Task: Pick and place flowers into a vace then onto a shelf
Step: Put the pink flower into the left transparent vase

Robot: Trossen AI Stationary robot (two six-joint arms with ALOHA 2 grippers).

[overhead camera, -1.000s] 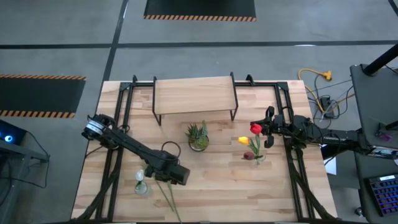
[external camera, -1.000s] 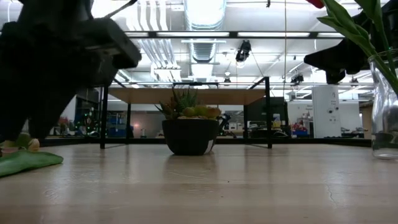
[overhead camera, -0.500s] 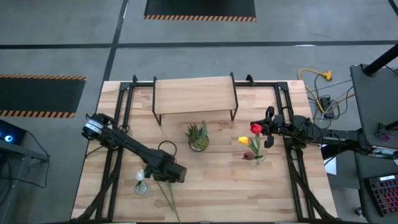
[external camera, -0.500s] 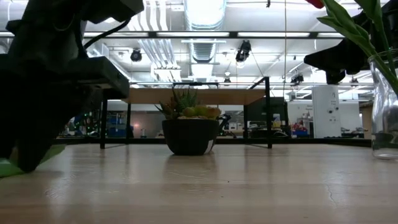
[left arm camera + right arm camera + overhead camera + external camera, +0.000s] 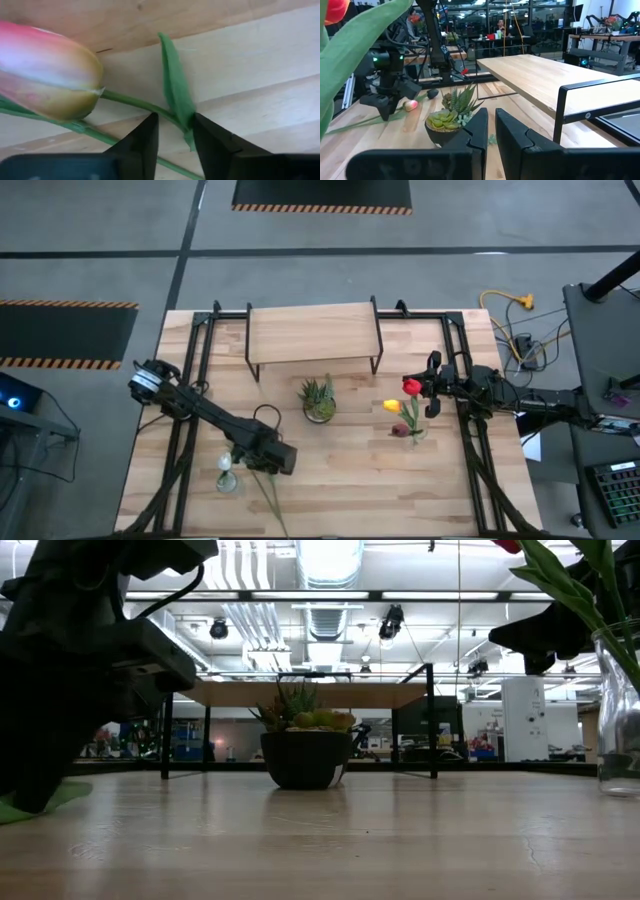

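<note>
L arm reaches from the table's 9 o'clock edge toward 7 o'clock, where the left gripper [image 5: 268,462] sits low over the wooden table [image 5: 350,470]. In the L wrist view its fingers [image 5: 141,145] stand a little apart w/ a thin green stem [image 5: 131,101] and a leaf [image 5: 175,90] running between the tips; can't tell if they actually pinch it. The stem belongs to a pink tulip [image 5: 47,70] lying flat on the boards, head just beside the tips; a second stem crosses under it. From above, a pale tulip head [image 5: 226,465] lies at the gripper's 9 o'clock, and a long stem [image 5: 272,502] trails off to 6 o'clock toward the table edge.

Center: small potted plant [image 5: 318,400], spiky green, in a dark bowl. The shelf [image 5: 312,333] is at its 12 o'clock, a light board on thin black legs, nothing on it.

At the pot's 3 o'clock: glass vase [image 5: 414,428] holding flowers w/ red [image 5: 411,386], yellow [image 5: 392,406] and maroon [image 5: 399,430] heads. In the low view the vase [image 5: 619,715] stands upright at far right, green stems rising out of it.

R arm comes in from the 3 o'clock edge; right gripper [image 5: 433,388] is near the vase's 1 o'clock, fingers [image 5: 480,135] pressed nearly together, nothing betw. them.
</note>
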